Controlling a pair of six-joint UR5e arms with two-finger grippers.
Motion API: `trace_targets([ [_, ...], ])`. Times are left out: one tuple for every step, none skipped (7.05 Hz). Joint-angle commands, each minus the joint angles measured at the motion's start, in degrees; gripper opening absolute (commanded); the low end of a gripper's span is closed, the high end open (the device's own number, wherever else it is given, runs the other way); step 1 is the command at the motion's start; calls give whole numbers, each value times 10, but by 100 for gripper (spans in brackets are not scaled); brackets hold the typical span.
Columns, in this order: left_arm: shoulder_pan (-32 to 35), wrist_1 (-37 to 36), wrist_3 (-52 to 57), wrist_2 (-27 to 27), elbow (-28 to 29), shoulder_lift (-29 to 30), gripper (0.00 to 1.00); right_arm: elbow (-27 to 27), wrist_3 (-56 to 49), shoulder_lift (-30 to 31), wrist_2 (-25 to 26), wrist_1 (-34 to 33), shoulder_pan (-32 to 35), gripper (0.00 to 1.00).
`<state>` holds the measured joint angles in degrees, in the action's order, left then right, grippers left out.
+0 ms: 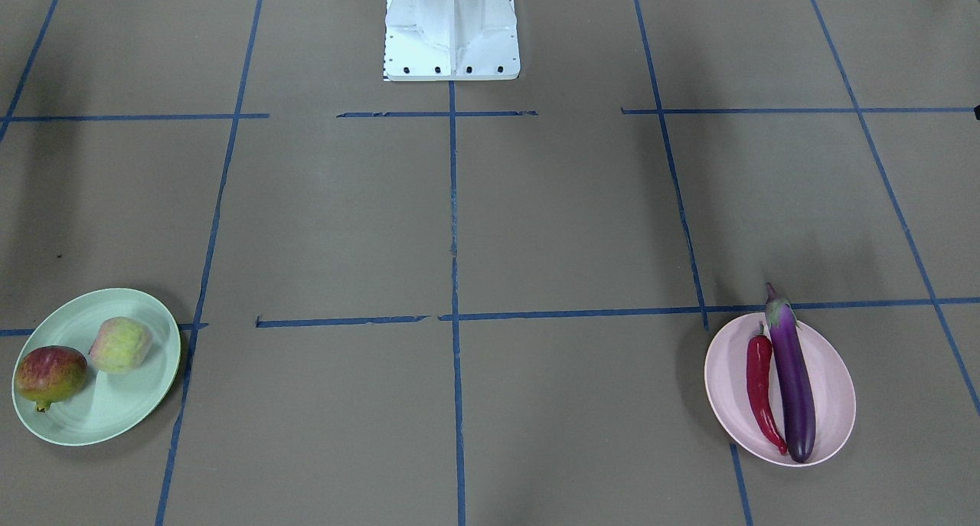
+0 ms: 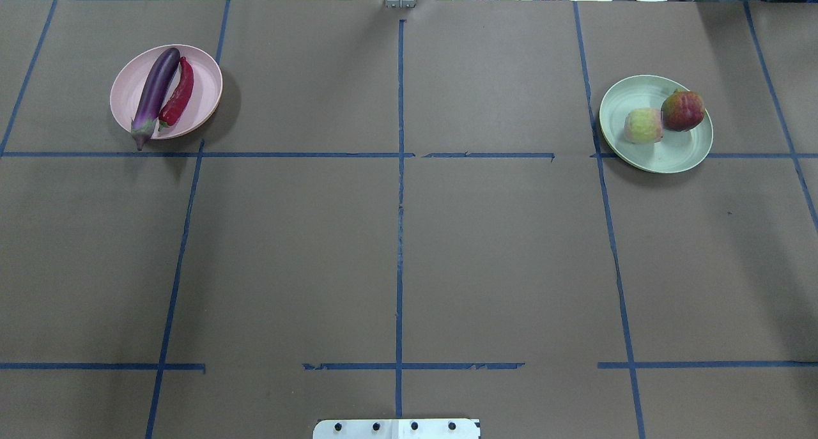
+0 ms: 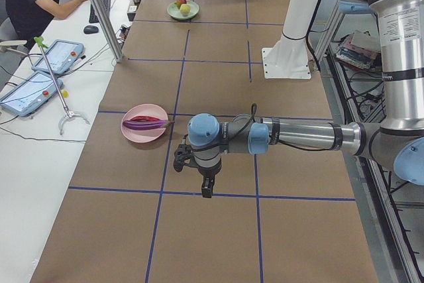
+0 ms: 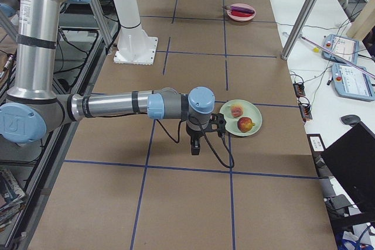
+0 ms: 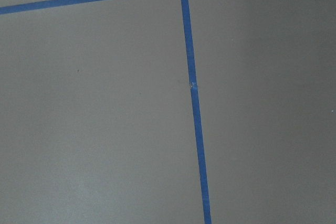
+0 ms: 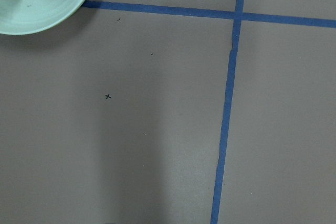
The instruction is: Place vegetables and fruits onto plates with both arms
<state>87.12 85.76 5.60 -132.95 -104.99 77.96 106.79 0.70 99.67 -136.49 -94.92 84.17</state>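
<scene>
Two fruits, the peach [image 1: 121, 344] and the pomegranate [image 1: 50, 374], lie side by side on the mint green plate [image 1: 115, 425] in the front-facing view. The eggplant [image 1: 790, 373] and chili pepper [image 1: 759, 380] lie alongside each other on the pink plate [image 1: 831, 388]. Overhead, the eggplant's stem cap overhangs the pink rim. From the left end, the left claw [image 3: 207, 191] hangs over the bare brown surface [image 3: 218, 243] near the pink plate. From the right end, the right claw [image 4: 196, 149] hangs near the mint green plate. I cannot tell whether either claw is released or clenched. The right wrist view catches only that plate's rim.
</scene>
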Motion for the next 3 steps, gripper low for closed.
trace_targets([
  [0, -1, -1, -6, -2, 1, 100, 2, 0, -1, 2, 0, -1, 100],
  [0, 0, 0, -6, -2, 2, 100, -1, 0, -1, 2, 0, -1, 100],
  [-1, -1, -1, -6, -3, 12, 100, 0, 1, -1, 1, 0, -1, 100],
])
